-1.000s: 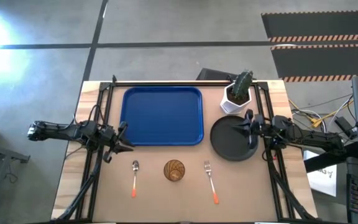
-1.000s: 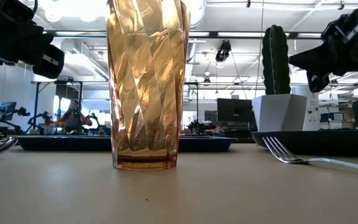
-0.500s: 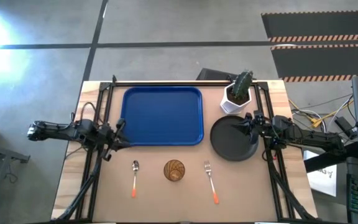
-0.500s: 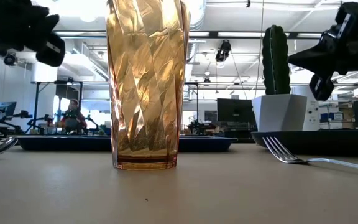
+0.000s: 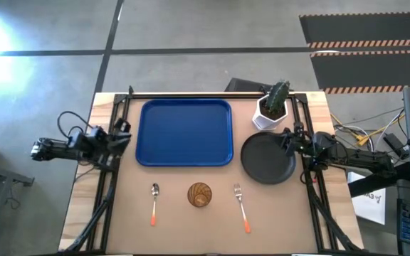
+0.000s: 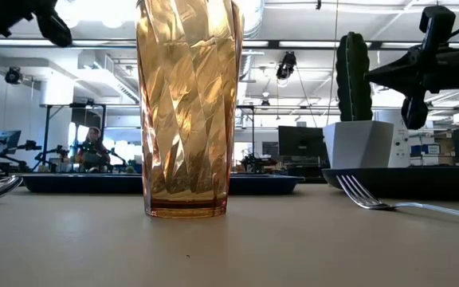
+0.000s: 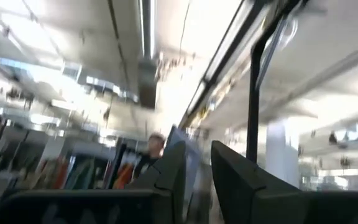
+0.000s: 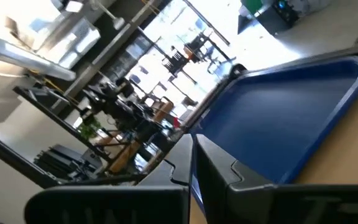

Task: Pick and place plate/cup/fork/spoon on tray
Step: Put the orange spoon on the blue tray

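At plate [image 5: 267, 158] edge: right end effector [image 5: 287, 139] closed, seemingly empty; left's opening unclear.

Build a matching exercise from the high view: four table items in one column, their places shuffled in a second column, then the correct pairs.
Items:
1. plate
2. cup
3. spoon
4. cactus pot

Places:
A. on the bare table, between the two orange-handled utensils
B. at the table's far right corner, beyond the black dish
C. just right of the blue tray, under the right tool
D. leftmost in the near row, ahead of the tray's left part

Pairs: 1-C, 2-A, 3-D, 4-B
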`<state>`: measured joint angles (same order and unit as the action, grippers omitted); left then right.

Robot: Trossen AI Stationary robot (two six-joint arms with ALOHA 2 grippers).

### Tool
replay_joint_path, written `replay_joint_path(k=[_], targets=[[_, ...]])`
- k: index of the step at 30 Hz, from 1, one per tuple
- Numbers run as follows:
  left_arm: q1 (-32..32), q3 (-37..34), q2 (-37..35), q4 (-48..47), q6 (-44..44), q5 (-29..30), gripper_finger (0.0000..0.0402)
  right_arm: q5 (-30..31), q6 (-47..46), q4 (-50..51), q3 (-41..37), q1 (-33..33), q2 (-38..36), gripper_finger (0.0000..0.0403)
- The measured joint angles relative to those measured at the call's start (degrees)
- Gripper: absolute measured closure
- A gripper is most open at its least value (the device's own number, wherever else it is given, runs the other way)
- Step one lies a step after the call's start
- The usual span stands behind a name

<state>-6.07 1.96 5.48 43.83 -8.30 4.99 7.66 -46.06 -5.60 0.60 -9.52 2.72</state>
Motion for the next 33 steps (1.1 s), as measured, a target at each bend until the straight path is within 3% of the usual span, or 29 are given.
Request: replay_joint_path(k=[3, 9, 17, 20, 23, 28, 33], targets=[[0.00, 0.00, 0.00, 2.20, -0.20, 0.25, 0.0343, -0.06, 0.00, -1.69, 0.00, 0.00, 0.01, 0.0394], [0.00, 1.82, 2.29, 0.99, -0.33, 6.69, 0.0329, -0.04, 0.12, -3.35, 0.00, 0.00, -0.02, 0.0394], [0.00, 13.97, 9.95, -11.44, 5.16, 12.50, 0.0237, -0.04, 0.02, -3.46, 0.02, 0.00, -0.02, 0.0394], [0.00, 22.21, 11.97, -24.28, 8.93, 14.38, 0.0219, -0.04, 0.00, -3.46, 0.00, 0.00, -0.02, 0.0394], [0.00, 32.82, 14.86, -43.83, 6.82, 17.58, 0.0225, -0.04, 0.01, -3.46, 0.01, 0.00, -0.02, 0.0394], [0.00, 50.17, 23.57, -78.27, -4.18, 24.67, 0.0250, -0.06, 0.00, -3.46, 0.00, 0.00, -0.02, 0.0394], [-0.02, 59.63, 33.64, -99.35, -18.36, 23.16, 0.0258, -0.04, 0.02, -3.46, 0.00, 0.00, -0.02, 0.0394]])
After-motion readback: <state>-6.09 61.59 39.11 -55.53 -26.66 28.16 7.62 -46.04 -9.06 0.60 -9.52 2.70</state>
